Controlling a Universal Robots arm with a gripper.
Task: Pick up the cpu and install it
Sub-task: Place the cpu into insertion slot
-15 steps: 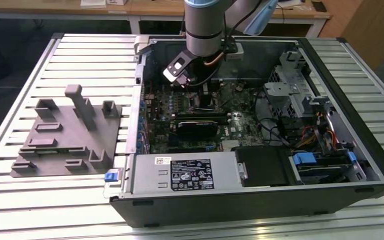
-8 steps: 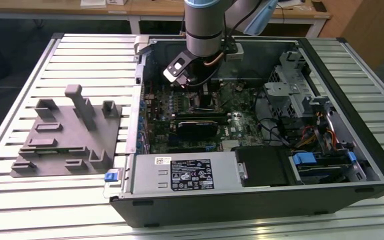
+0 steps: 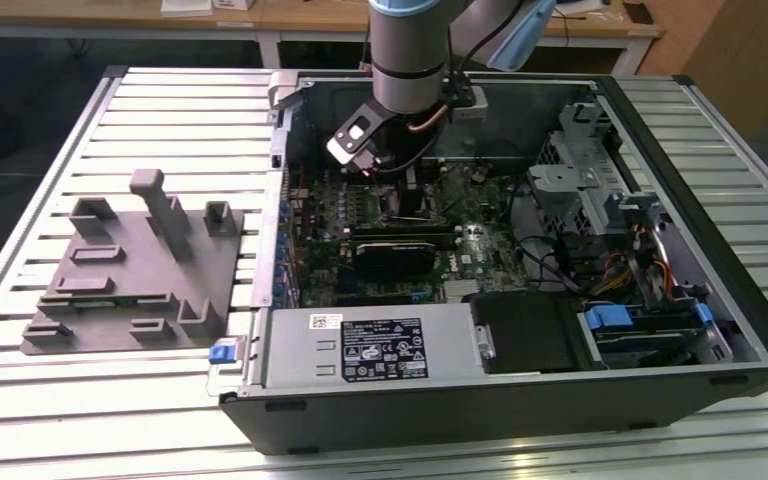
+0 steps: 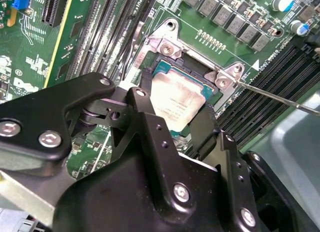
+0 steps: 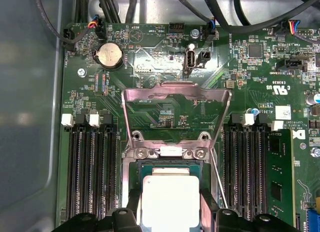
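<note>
Table [image 3: 37,400]: slatted metal. An open computer case [image 3: 491,410] lies on it toward the exterior view's right edge. A grey fixture [image 3: 104,300] sits beside the case, toward that view's left edge.

Arm [image 3: 411,50]: comes down into the case over the far part of the motherboard [image 5: 165,66].

Socket [image 5: 170,162]: sits between two banks of memory slots [image 5: 90,177]. Load plate [image 5: 150,95] swung up and open. Thin retention lever [image 4: 280,99] stands free beside it.

Hand [image 5: 170,214]: directly over the socket, clenched on the cpu. In both wrist views one black finger [image 4: 142,99] lies against each of two opposite edges.

The cpu [image 5: 170,192]: silvery top up, square to the socket opening, inside the socket's outline. Cannot tell whether it rests on the contacts or hangs just above them.

Step, as I judge it: the pick-up is done and this is the placing into the socket. The plate is not yet closed and the lever not yet latched.

What the move calls for, in my judgement: keep the chip level and its edges parallel to the frame. Travel straight down with no sideways drag across the contacts. Open the grip gently so the chip does not shift.
</note>
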